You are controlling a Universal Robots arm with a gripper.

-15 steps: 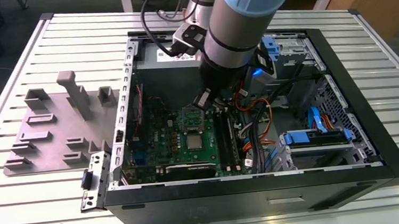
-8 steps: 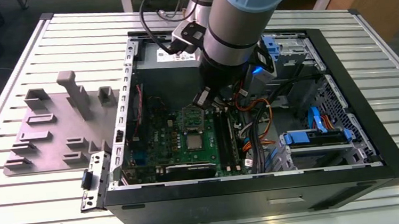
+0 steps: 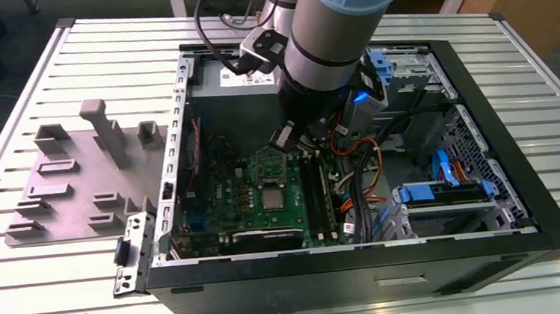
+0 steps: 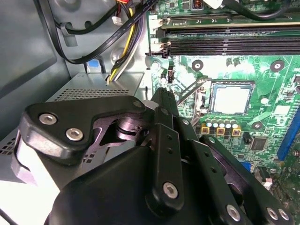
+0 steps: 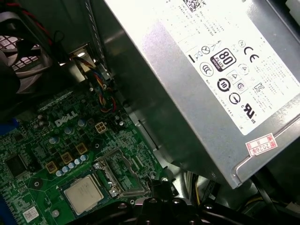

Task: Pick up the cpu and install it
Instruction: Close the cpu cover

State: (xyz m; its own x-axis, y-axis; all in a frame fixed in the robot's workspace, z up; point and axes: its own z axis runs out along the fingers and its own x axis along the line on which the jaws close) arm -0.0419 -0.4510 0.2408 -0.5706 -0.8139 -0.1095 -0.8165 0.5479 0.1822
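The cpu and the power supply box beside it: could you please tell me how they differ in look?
The cpu is a small flat square lying in the socket on the green board; the power supply box is a large block rising above that board. The cpu's lid is plain and pale; the box carries labels and printed marks. Both have silver-grey metal surfaces.

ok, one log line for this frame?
cpu: seated in motherboard socket | pincer: above board beside socket, holding nothing | fixture plate: outside the case
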